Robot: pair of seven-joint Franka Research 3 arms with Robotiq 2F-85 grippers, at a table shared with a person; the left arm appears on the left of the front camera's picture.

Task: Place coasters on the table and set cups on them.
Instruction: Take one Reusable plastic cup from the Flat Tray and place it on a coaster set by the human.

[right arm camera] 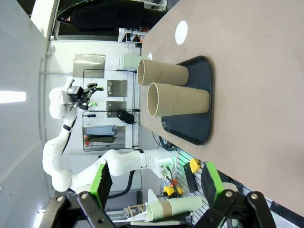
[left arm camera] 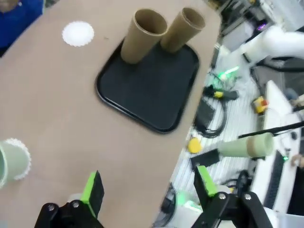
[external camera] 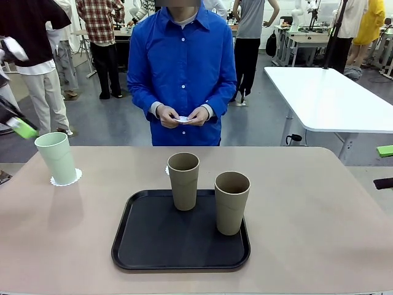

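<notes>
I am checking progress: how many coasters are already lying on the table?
2: one under the mint cup, one bare coaster behind the tray. The person's hands hold something white, perhaps another.

mint cup (external camera: 56,157), tan cups (external camera: 183,180), black tray (external camera: 147,243)

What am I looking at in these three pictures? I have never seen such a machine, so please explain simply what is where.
This is a two-armed robot working at a beige table with a person in a blue shirt. The front picture looks across the table at the person. The other two come from cameras on the robot's wrists, so they appear tilted.

The left gripper and the right gripper are the black claws with green pads. Both are open and hold nothing.

On the table, a mint green cup stands on a white coaster. Two tan cups stand on a black tray. A second coaster lies bare beyond the tray. The person's hands hold something small and white.
</notes>
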